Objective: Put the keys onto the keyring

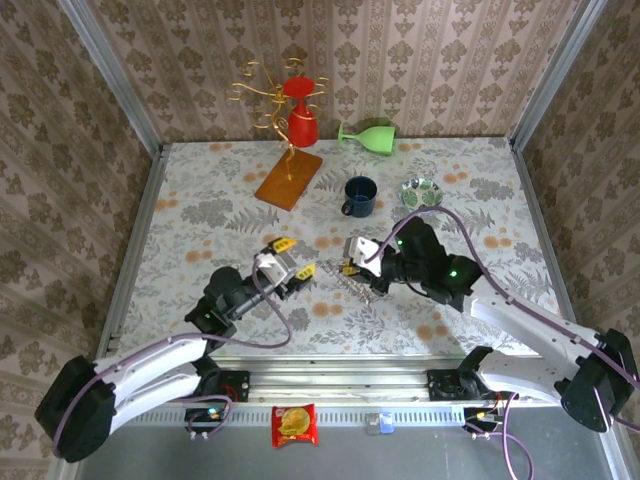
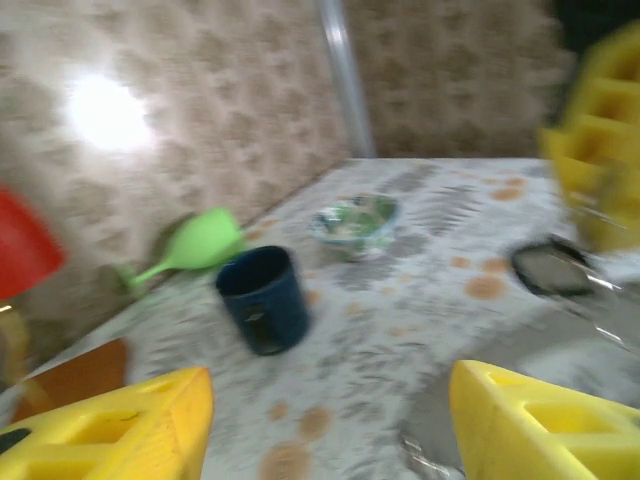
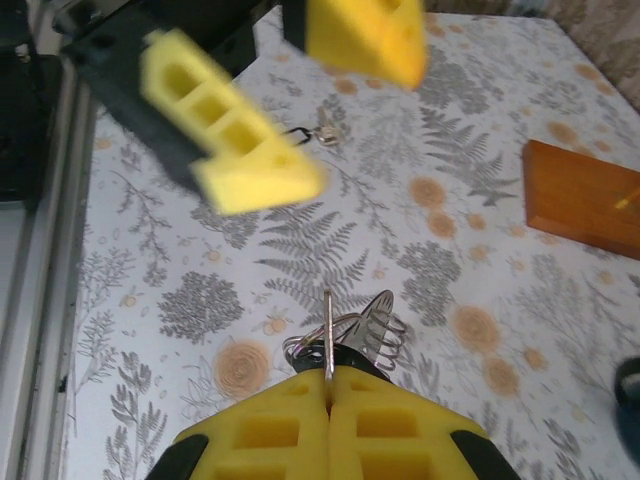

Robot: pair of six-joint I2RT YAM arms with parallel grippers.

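Gripping keyring (image 3: 328,325) edge-on: right jaws clamped | left jaws apart, empty

Yellow left claw (image 1: 298,257), apparently navy mug (image 1: 359,196)

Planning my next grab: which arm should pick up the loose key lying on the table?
Left. The left gripper is open near the loose key; the right gripper is shut on the keyring.

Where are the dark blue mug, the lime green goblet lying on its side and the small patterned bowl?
dark blue mug (image 2: 268,310), left wrist view, on its outer wall.
lime green goblet (image 1: 376,137), top external view, on its cup.
small patterned bowl (image 1: 421,192), top external view, on its inside.
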